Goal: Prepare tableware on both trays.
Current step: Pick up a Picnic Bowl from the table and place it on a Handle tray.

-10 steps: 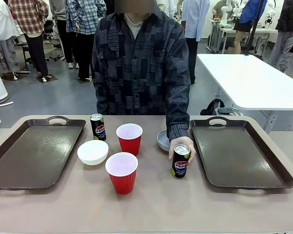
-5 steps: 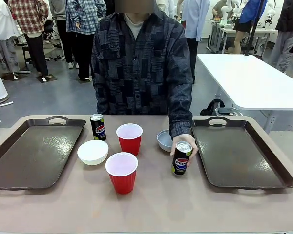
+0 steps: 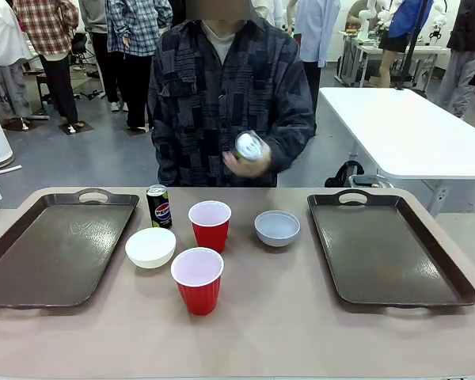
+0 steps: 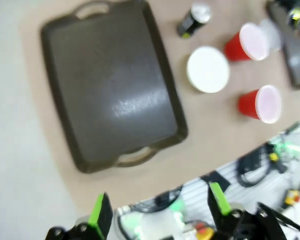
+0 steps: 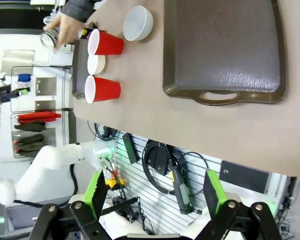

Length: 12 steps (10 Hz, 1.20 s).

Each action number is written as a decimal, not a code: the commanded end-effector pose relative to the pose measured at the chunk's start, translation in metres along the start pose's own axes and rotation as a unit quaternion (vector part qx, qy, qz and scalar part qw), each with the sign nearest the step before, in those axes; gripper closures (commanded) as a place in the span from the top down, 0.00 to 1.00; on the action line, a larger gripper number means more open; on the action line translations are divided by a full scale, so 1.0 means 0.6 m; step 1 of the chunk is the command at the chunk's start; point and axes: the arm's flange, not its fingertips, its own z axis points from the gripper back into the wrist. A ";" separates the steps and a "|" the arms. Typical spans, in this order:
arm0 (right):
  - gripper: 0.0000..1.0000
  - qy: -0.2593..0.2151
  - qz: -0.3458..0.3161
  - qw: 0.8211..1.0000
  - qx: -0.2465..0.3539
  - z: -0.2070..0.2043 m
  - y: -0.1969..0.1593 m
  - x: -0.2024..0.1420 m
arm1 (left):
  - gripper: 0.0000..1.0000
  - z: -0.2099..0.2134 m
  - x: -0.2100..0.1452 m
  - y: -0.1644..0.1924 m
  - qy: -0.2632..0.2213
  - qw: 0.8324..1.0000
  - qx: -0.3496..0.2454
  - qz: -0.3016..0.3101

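Up at the far side, a can in a hand

Over the far edge of the tan surface (image 3: pixel 301 340), the person's hand (image 3: pixel 239 164) holds one black Pepsi can (image 3: pixel 251 145) high above everything. It is tipped, shiny top turned toward the near side, so its long way runs roughly far to near. The other black Pepsi can (image 3: pixel 159 207) stands straight up by the left dark brown plastic tray (image 3: pixel 55 253). That tray and the right dark brown plastic tray (image 3: pixel 396 253) are bare. Between them sit the far red plastic cup (image 3: pixel 210 225), the near red plastic cup (image 3: pixel 197 279), a small round white bowl (image 3: pixel 150 247) and a small round grey-blue bowl (image 3: pixel 277 228).

The left arm's fingers (image 4: pixel 99 216) and the right arm's fingers (image 5: pixel 96 195) are spread wide, holding nothing.

I think a good move is to hold a can round its middle, keep it upright, and set it flat inside a tray, away from the rim.
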 end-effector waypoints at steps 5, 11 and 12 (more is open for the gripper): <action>1.00 0.000 0.001 1.000 0.004 -0.001 -0.003 -0.001 | 1.00 -0.234 0.169 -0.151 0.144 0.984 0.097 -0.027; 1.00 0.000 0.001 1.000 0.004 -0.001 -0.003 -0.001 | 1.00 -0.301 0.150 -0.182 0.059 0.998 0.033 0.004; 1.00 0.000 0.001 1.000 0.004 -0.001 -0.003 -0.001 | 1.00 -0.302 0.180 -0.173 0.099 0.993 0.063 -0.019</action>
